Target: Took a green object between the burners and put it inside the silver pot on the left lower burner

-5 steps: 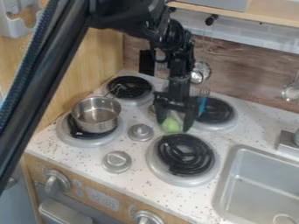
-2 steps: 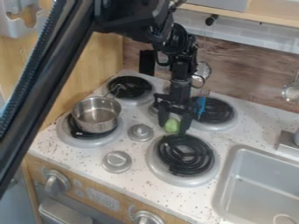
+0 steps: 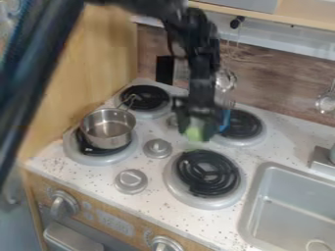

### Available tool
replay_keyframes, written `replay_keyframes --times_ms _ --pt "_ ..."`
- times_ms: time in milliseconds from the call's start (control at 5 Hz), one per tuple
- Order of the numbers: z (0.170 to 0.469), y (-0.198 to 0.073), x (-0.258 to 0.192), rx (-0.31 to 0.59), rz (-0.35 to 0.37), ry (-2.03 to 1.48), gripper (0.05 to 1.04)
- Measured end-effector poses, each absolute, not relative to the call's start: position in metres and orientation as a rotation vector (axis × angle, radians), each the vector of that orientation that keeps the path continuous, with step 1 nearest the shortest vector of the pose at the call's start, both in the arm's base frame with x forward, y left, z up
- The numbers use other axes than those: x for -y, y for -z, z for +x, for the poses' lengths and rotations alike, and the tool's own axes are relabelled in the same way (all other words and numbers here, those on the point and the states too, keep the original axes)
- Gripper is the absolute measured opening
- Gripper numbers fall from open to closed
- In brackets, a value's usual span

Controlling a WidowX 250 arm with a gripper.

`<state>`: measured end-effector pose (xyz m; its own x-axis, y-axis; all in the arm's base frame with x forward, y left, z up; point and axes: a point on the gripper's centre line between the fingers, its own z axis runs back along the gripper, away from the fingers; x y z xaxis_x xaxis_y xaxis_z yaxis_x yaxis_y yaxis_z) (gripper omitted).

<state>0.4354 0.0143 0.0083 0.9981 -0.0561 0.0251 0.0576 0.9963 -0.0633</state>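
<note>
My gripper (image 3: 196, 135) points down; I find my jaws clenched on the green object (image 3: 194, 133), held between them. Silver pot (image 3: 108, 128): upright on the left lower burner (image 3: 93, 158), well apart, left of my jaws in view. Blue utensil (image 3: 226, 119): just right of my jaws, over the back right burner (image 3: 243, 125).
</note>
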Motion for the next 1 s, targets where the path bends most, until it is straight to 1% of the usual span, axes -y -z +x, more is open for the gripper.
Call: replay_keyframes --times_ms 200,400,600,800,1000 --pt "0.414 -0.006 -0.055 -0.006 -0.066 -0.053 0.680" --pt "0.389 -0.010 -0.084 -0.032 -0.030 -0.115 0.680" --pt "0.378 -0.014 -0.104 -0.018 -0.028 -0.157 0.680" --pt "0.371 -0.010 -0.118 -0.019 -0.040 -0.187 0.680" --pt "0.371 -0.014 -0.122 -0.006 -0.015 -0.189 0.680"
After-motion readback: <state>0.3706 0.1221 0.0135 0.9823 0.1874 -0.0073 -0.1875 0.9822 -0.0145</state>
